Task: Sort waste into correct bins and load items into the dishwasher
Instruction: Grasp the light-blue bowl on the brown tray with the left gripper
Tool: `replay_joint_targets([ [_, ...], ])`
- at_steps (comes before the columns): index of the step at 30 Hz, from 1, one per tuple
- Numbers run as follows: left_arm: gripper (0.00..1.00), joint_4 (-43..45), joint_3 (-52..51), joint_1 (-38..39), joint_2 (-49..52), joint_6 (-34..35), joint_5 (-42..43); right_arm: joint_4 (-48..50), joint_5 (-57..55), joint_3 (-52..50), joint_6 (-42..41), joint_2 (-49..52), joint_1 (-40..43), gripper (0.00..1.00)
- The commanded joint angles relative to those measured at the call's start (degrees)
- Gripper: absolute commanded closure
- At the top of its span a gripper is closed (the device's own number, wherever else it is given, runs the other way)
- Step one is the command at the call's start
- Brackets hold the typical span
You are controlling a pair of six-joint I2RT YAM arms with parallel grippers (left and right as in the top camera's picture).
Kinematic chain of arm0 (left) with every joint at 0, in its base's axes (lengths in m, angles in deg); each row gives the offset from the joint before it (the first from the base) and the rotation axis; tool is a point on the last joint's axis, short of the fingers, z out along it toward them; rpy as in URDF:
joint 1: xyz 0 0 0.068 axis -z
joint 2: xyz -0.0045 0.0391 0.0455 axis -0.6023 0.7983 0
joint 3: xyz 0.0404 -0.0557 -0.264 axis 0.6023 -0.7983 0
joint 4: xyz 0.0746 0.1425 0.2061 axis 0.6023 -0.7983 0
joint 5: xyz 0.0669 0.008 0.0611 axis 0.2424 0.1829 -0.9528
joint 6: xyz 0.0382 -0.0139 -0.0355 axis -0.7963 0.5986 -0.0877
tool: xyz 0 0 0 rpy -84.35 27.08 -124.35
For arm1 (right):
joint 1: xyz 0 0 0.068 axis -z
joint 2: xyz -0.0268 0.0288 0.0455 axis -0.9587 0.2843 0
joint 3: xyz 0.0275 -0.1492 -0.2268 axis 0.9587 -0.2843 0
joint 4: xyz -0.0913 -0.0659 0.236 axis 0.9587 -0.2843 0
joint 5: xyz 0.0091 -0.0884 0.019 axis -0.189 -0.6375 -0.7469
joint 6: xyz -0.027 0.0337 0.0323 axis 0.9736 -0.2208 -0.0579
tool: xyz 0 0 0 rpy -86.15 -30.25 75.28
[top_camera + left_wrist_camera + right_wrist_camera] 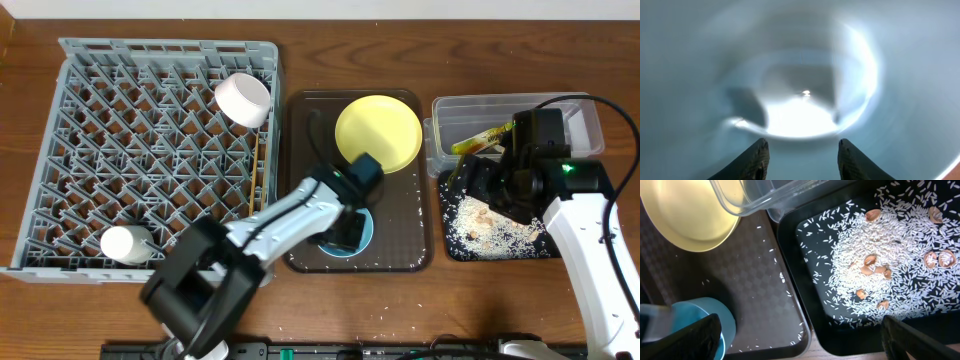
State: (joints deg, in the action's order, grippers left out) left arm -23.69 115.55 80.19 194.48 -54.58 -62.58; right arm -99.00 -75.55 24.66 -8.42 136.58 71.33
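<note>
Blue bowl (800,65) sat on brown tray (400,220); left hand (800,155) hung inside it, fingers (757,160) parted, gripping nothing, seemingly lining up a rim pinch. Right hand (807,340) gaped empty above black tray (810,235).

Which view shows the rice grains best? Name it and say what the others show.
Right wrist: individual rice grains lie sharp in the black tray. Overhead shows only a whitish patch, partly hidden by the right arm. Left wrist shows none, just the inside of the light-blue bowl.
</note>
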Motion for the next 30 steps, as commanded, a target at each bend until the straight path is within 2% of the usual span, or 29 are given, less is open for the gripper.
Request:
replay_joint_targets([
  [1, 0.54, -2.01, 2.80, -2.80, -8.68, -2.54, 0.52, 0.15, 0.52, 0.11, 0.46, -0.76, -0.50, 0.01],
  [5, 0.53, -3.61, 2.78, -4.33, -15.82, -2.64, -5.01, 0.50, 0.52, 0.11, 0.46, -0.76, -0.50, 0.01],
  [9, 0.53, -3.96, 1.95, -5.01, -17.68, -2.62, -6.23, 0.55, 0.50, 0.11, 0.46, -0.76, -0.50, 0.01],
  [15, 0.53, -2.25, -2.99, -5.25, -11.06, -0.39, -8.31, 0.59, 0.96, 0.11, 0.44, -0.76, -0.55, 0.01],
  [20, 0.53, 0.28, -3.26, -5.49, -3.87, 0.17, -7.17, 0.55, 1.40, 0.11, 0.46, -0.76, -0.55, 0.01],
  [22, 0.59, 1.09, -3.26, -5.49, -1.86, 0.15, -4.04, 0.57, 1.57, 0.11, 0.46, -0.76, -0.55, 0.01],
  [26, 0.89, 1.46, -2.84, -5.49, -1.95, -0.02, -3.63, 0.57, 1.55, 0.11, 0.46, -0.76, -0.55, 0.01],
  [27, 0.92, 1.09, -2.34, -5.55, -2.62, -0.59, -3.80, 0.57, 1.57, 0.11, 0.46, -0.76, -0.55, 0.01],
  [30, 0.92, -1.57, 0.20, -6.03, -6.25, -1.14, -6.51, 0.57, 1.55, 0.11, 0.48, -0.76, -0.55, 0.01],
])
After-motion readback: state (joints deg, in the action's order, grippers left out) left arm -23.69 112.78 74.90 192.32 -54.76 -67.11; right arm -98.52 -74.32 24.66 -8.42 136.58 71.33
